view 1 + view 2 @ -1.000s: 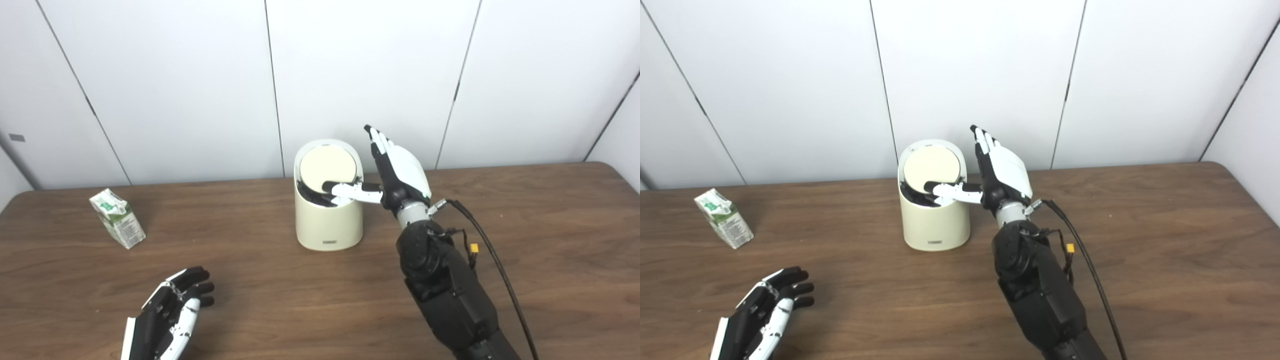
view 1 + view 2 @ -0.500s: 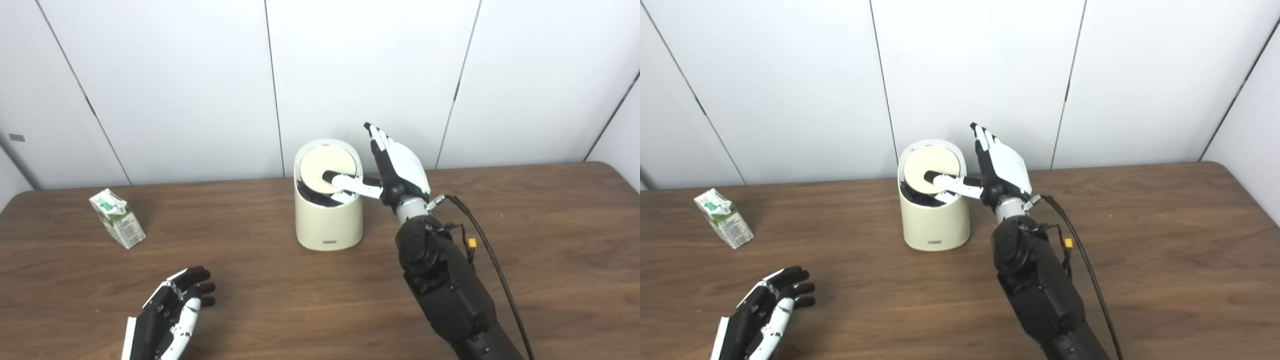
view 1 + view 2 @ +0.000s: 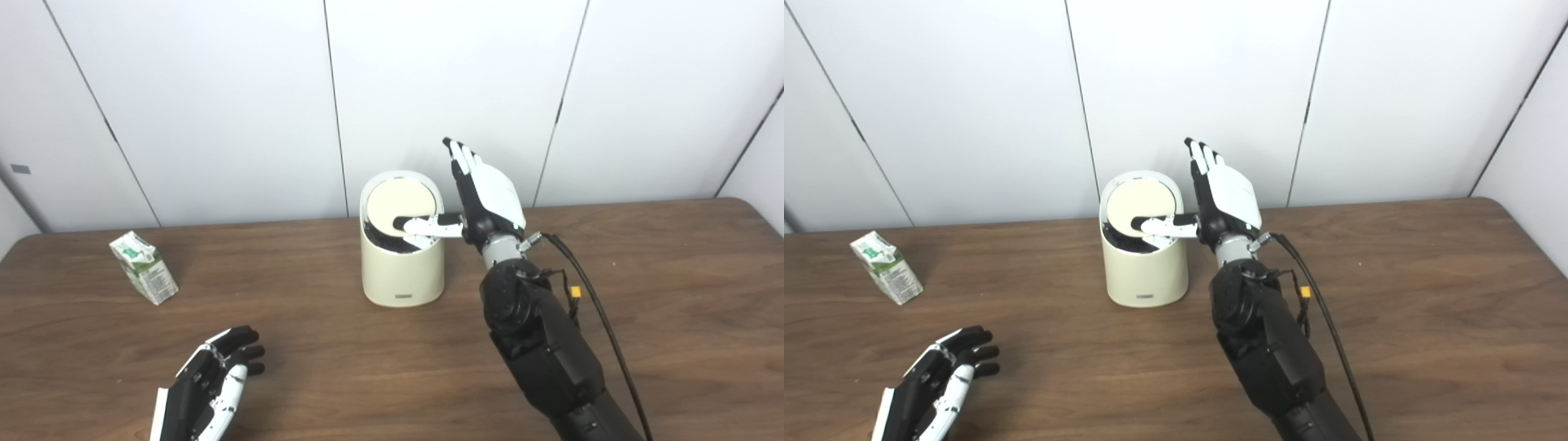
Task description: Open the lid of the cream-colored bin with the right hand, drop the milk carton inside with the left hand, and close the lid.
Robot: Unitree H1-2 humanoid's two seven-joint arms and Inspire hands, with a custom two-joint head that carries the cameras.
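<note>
Ideally we keep our right hand (image 3: 484, 196), fingers spread and holding nothing, with its thumb propping the tilted round lid (image 3: 401, 205) of the cream-colored plastic bin (image 3: 401, 272); our left hand (image 3: 208, 383) rests loosely open.

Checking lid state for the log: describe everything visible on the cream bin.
The cream-colored bin is a small, rounded, smooth plastic-looking tub standing upright on the wooden table, near the back wall. A small dark label sits low on its front. Its round lid is tilted up toward the back, showing a dark interior at the front rim. The right hand, fingers apart, rests its thumb across the lid's lower edge.
</note>
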